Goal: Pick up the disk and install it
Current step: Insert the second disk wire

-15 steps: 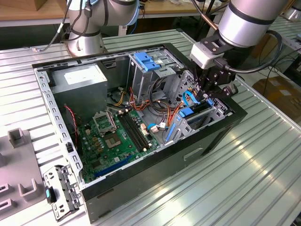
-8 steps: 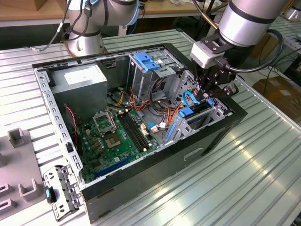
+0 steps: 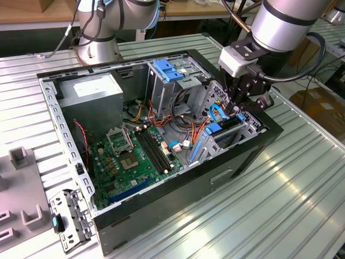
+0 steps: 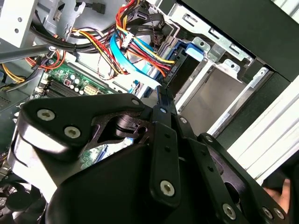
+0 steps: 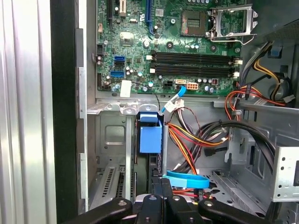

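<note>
The disk stands on edge in the drive bay at the front corner of the open computer case, on the exterior view's right. Its blue carrier frame and black body show in both wrist views. My gripper hangs directly over the bay, with the fingers pressed together into a thin blade whose tip is at the disk's near edge. I see nothing held between the fingers. Whether the tip touches the disk I cannot tell.
Inside the case lie a green motherboard, a grey power-supply box, a grey cage with a blue latch and loose coloured cables, including a blue flat cable beside the bay. Grey fixtures sit on the exterior view's left.
</note>
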### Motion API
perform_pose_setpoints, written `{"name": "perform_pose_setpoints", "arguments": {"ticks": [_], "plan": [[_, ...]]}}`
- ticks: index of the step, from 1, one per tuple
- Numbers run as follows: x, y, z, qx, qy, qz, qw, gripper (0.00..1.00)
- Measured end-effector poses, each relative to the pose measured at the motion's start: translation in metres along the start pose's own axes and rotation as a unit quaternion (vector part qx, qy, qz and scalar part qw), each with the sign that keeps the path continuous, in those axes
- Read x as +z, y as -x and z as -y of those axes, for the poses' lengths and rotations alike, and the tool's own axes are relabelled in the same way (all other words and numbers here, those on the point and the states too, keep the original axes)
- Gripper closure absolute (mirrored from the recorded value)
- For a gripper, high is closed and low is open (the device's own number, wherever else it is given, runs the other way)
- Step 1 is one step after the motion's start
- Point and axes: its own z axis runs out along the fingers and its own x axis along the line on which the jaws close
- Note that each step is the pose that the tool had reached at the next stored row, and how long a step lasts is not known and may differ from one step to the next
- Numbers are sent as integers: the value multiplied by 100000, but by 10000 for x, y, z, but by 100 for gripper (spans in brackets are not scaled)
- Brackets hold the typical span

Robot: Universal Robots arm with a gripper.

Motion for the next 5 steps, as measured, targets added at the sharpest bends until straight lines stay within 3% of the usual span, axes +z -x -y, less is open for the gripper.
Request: {"name": "perform_pose_setpoints", "arguments": {"ticks": [5], "plan": [[-13,1,0,-1,-25,-1,100000,89]]}}
